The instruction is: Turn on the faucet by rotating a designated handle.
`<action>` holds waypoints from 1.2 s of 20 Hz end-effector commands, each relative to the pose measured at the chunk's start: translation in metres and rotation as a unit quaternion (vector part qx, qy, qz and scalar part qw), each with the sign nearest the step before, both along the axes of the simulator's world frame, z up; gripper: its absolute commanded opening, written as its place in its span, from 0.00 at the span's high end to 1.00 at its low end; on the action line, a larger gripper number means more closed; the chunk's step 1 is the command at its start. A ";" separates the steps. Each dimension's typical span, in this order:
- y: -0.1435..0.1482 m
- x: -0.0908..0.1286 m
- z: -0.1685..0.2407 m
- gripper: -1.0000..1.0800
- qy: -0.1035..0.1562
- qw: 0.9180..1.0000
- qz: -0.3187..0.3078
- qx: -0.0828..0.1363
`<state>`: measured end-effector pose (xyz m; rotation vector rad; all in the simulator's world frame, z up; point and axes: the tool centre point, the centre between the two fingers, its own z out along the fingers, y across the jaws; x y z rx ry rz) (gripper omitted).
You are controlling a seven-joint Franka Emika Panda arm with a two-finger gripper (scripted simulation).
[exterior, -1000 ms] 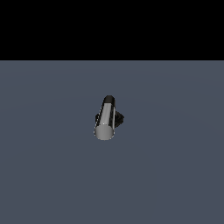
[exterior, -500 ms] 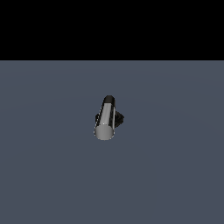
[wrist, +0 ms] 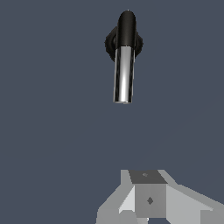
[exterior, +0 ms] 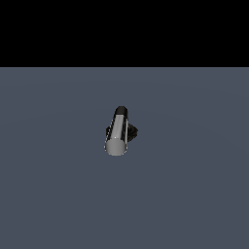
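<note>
Faucet [exterior: 119, 132]: small fixture standing alone on the flat slate-grey floor [exterior: 194, 194], near the middle of the exterior view; black background band above the floor's far edge.

Handle [exterior: 116, 135]: straight silvery-grey cylinder, seen almost end-on in the exterior view — its flat round end faces the camera and sits lowest in that picture. The far end joins the black elbow [exterior: 121, 111].

Base [exterior: 131, 131]: black, mostly hidden behind the handle in the exterior view; only a dark lobe shows on the exterior view's right of the cylinder.

Wrist view, faucet [wrist: 124, 48]: seen from above. Round black base [wrist: 138, 43] shows on either side of the elbow [wrist: 126, 27]; the handle [wrist: 123, 74] runs straight out from the elbow, with bright lengthwise highlights along the metal.

Gripper [wrist: 149, 205]: grey blocky body visible at the edge of the wrist view only — well apart from the faucet, bare floor between them. It touches nothing.

Pincer state: closed — the fingertips are in view at the bottom of the wrist view, with no gap between them.

Arm in exterior view: not visible.
</note>
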<state>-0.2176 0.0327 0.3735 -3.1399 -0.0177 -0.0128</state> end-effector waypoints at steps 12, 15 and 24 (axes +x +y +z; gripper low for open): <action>0.016 0.032 -0.107 1.00 0.001 1.000 0.007 0.000; 0.020 0.039 -0.130 1.00 0.002 1.000 0.009 0.000; 0.030 0.060 -0.195 1.00 0.003 1.000 0.014 0.001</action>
